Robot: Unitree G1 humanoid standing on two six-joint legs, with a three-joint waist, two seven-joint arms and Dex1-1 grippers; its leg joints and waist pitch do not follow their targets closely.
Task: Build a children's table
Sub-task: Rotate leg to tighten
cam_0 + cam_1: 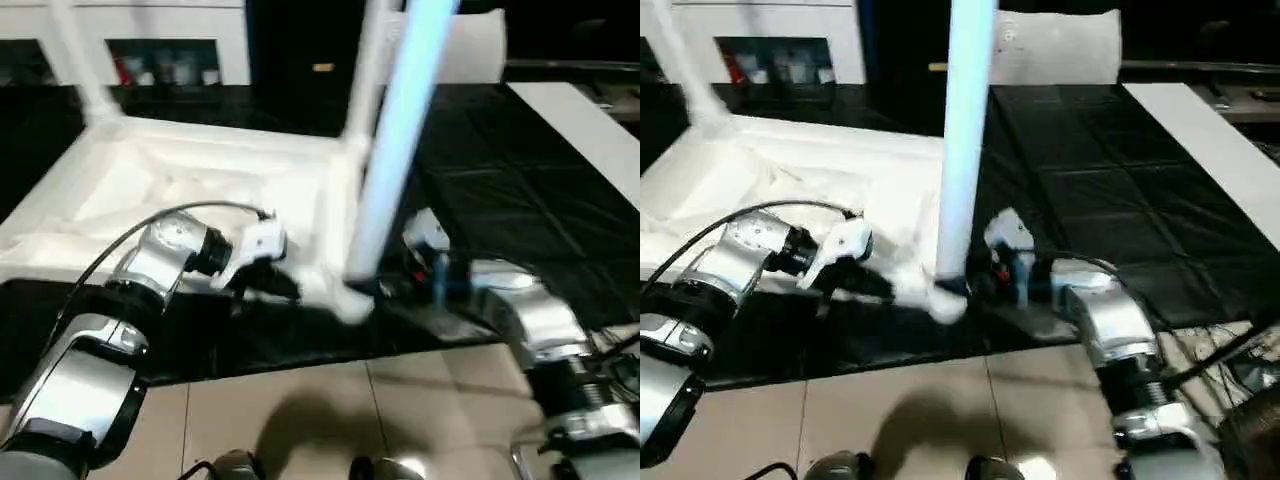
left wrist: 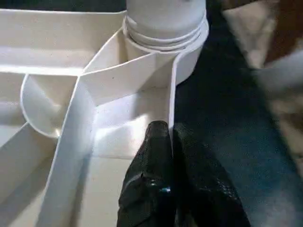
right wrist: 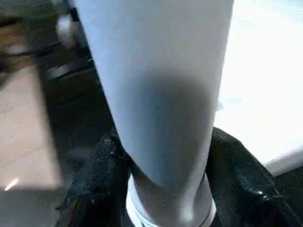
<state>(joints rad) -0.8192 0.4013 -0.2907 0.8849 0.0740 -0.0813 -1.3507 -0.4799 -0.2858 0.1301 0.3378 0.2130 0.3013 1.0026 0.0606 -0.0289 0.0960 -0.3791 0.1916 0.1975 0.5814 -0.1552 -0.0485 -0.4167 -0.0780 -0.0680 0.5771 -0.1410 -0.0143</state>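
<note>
Head views. Tabletop (image 1: 200, 180): white, upside down on the black mat (image 1: 1090, 200), ribbed underside up. Near leg (image 1: 400, 150): standing in the tabletop's near right corner socket (image 1: 345, 300), leaning slightly. Far legs: one (image 1: 75, 60) at the tabletop's far left corner, one (image 1: 365, 70) at its far right corner, both upright. Left gripper (image 1: 270, 285): at the tabletop's near edge, just left of the socket. Right gripper (image 1: 980, 280): at the near leg's base, on the side away from the tabletop. Flat white board (image 1: 1210, 150): on the mat, well right of the tabletop.

Left wrist view. Left gripper fingers (image 2: 158, 156) closed on the tabletop's edge wall, one on each side, next to the socket; likely bracing the tabletop so that it does not slide. The near leg's threaded end sits in the socket, some turns showing, so probably not fully seated.

Right wrist view. Black fingers (image 3: 246, 179) on either side of the near leg close to its collar, nearly closed around it; firm clamping cannot be told. Probably placed to turn or steady the leg.
</note>
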